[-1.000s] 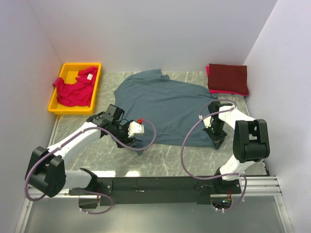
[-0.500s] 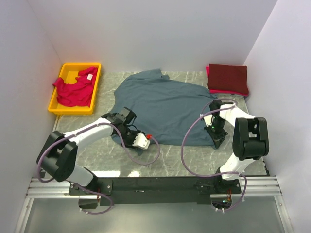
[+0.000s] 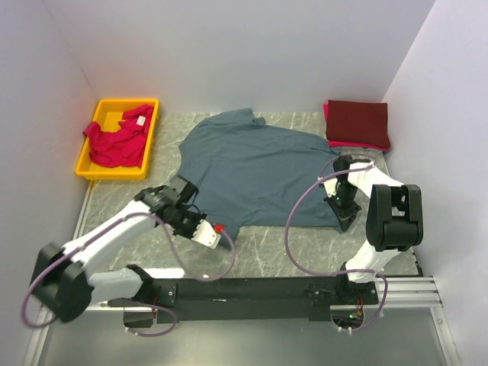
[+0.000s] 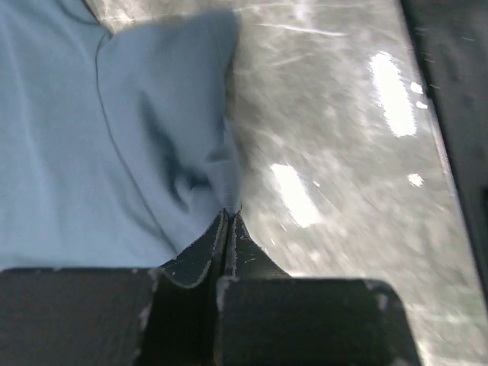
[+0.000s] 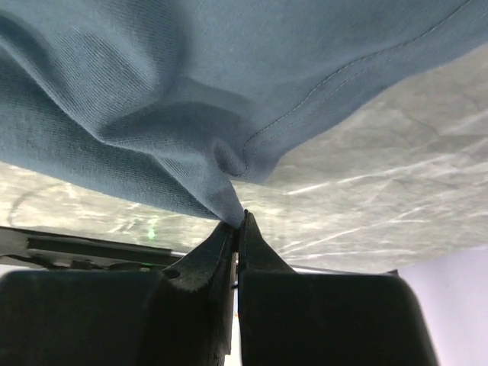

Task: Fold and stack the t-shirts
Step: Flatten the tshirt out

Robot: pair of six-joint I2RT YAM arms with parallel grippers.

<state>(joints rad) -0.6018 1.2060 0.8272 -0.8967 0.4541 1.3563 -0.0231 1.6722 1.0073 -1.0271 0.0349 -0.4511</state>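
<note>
The blue-grey t-shirt (image 3: 252, 171) lies spread across the middle of the table (image 3: 259, 248). The left gripper (image 4: 227, 217) pinches its near-left corner and the right gripper (image 5: 238, 217) its near-right hem. A folded maroon t-shirt (image 3: 357, 120) sits at the far-right corner. A red t-shirt (image 3: 116, 139) is crumpled in the yellow bin (image 3: 150, 139).

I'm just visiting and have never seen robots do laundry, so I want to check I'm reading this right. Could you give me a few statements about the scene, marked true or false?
1. The blue-grey shirt lies spread on the table. True.
2. The yellow bin is empty. False: a crumpled pinkish-red shirt lies in it.
3. The left gripper and the right gripper are each shut on the blue-grey shirt's near edge. True.
4. The maroon shirt lies crumpled in the middle of the table. False: it sits folded at the far right corner.
</note>
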